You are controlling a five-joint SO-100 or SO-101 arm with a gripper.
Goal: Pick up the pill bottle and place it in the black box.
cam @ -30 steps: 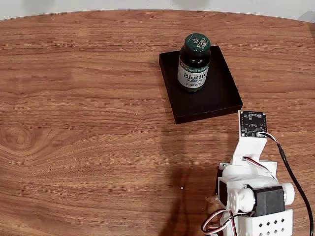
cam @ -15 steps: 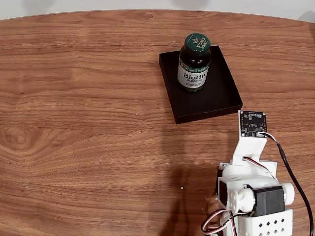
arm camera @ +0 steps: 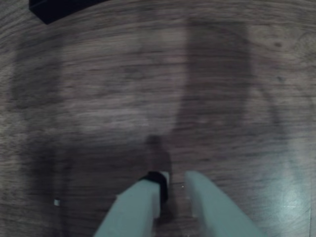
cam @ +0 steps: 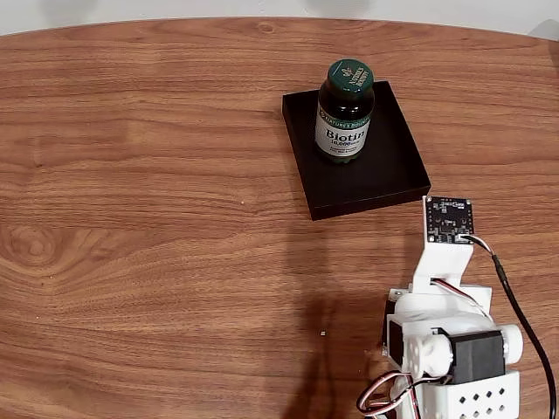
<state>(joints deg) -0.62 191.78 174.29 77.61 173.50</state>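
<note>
- One pill bottle [cam: 344, 112] stands upright inside the black box [cam: 384, 166] in the fixed view, its green cap toward the far end and its white "Biotin" label facing the camera
- Within the box the bottle sits in the far-left part, near the left wall; the near and right parts of the floor are bare
- Nothing touches the bottle or crowds it; the wooden table [cam: 157, 218] around the box is open, with one tiny pale speck [cam: 322, 333] lying near the arm's base
- Below and to the right of the box, well apart from the bottle, the white arm [cam: 445, 340] is folded low, a small black circuit board [cam: 449, 218] at its top just short of the box's near right corner
- A black cable [cam: 524, 323] runs down the arm's right side and leaves at the frame's lower edge, where the base is also cut off
- From the wrist view, the gripper [arm camera: 173, 185] points down at bare table, its two pale fingers [arm camera: 140, 202] close together with only a narrow gap and nothing between them
- Only a corner of the box [arm camera: 59, 9] reaches the top left of that blurred view; a small pale fleck [arm camera: 57, 202] lies at lower left, too soft to identify
</note>
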